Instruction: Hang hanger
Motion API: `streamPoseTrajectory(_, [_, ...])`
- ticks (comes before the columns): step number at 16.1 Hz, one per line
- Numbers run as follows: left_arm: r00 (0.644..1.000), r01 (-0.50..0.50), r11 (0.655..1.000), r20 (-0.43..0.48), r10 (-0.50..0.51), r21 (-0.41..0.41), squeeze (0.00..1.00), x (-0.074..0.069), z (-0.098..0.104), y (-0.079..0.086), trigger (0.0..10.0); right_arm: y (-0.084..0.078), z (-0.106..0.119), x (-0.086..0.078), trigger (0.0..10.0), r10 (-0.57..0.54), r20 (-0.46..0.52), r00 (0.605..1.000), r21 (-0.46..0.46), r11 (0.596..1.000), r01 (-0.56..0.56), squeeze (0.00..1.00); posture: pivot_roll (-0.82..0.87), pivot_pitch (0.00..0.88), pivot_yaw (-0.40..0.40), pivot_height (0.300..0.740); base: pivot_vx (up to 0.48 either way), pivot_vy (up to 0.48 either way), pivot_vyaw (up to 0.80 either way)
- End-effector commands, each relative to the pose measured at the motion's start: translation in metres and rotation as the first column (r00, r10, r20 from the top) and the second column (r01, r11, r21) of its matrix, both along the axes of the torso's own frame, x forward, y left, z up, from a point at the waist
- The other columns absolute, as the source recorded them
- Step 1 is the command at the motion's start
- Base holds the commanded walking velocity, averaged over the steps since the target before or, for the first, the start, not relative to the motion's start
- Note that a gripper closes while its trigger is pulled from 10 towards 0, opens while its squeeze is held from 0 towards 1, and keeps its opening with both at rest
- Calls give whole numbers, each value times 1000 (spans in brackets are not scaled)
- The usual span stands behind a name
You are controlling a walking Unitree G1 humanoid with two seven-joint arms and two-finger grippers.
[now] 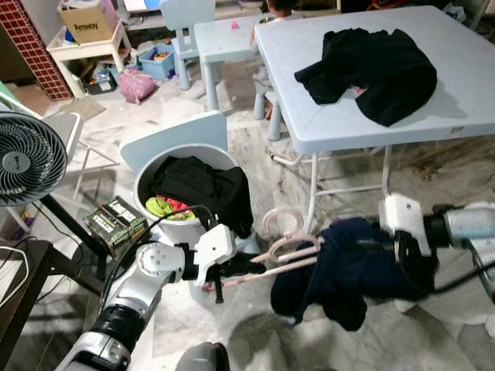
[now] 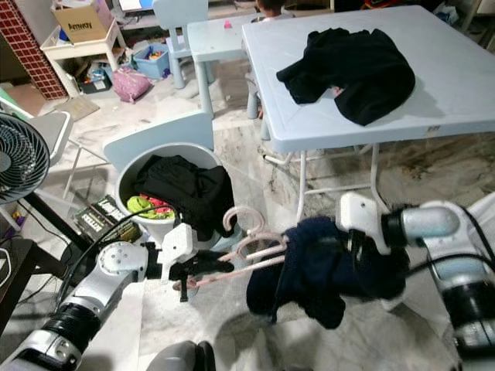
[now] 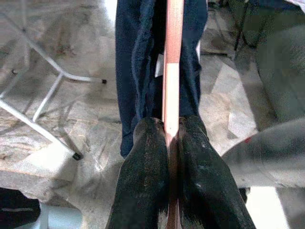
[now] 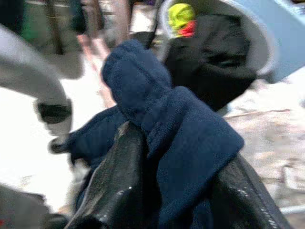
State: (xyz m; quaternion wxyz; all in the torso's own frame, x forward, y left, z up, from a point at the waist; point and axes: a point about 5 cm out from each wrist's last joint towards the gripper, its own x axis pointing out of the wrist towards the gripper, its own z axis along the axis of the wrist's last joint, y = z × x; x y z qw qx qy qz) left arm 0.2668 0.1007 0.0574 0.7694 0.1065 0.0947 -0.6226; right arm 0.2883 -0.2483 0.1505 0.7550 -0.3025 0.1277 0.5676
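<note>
A pink hanger is held level above the floor, its hook curling up near the basket. My left gripper is shut on one end of it; the left wrist view shows the pink bar pinched between the black fingers. A dark navy garment hangs bunched over the hanger's other end. My right gripper is shut on that navy cloth, which bulges between its fingers.
A grey laundry basket with black and bright clothes stands just behind the hanger. A white folding table carries a black garment. A fan stands at left; a small box lies on the floor.
</note>
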Motion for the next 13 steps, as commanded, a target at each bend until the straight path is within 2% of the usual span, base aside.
streamPoseTrajectory(1, [999,-48,999,-5,48,-9,0,4,1,8,0,-2,13,8,10000,-29,78,997,13,1000,28,1000,-131,4,64,740,0,0,0])
streamPoseTrajectory(3, [996,-86,996,0,86,-18,0,8,1,8,0,1,18,19,10000,-80,152,985,45,996,74,1000,-135,0,60,740,0,0,0])
streamPoseTrajectory(6, [990,-140,990,5,140,-35,0,13,3,8,0,5,16,25,10000,-116,202,973,63,992,105,1000,-135,0,59,740,0,0,0])
streamPoseTrajectory(7, [988,-156,987,13,156,-31,0,14,2,9,0,4,13,29,10000,-196,233,952,94,979,179,1000,-133,0,57,740,0,0,0])
streamPoseTrajectory(10, [983,-183,982,15,184,-46,0,15,2,9,0,3,2,25,10000,-272,265,925,153,959,238,1000,-131,0,57,740,0,0,0])
streamPoseTrajectory(12, [981,-193,980,21,194,-54,0,14,2,9,0,0,-3,23,10000,-342,271,900,183,936,300,1000,-130,0,61,740,0,0,0])
streamPoseTrajectory(13, [975,-217,974,28,220,-67,0,15,3,9,0,-9,-10,22,10000,-474,270,838,222,878,425,1000,-127,0,62,740,0,0,0])
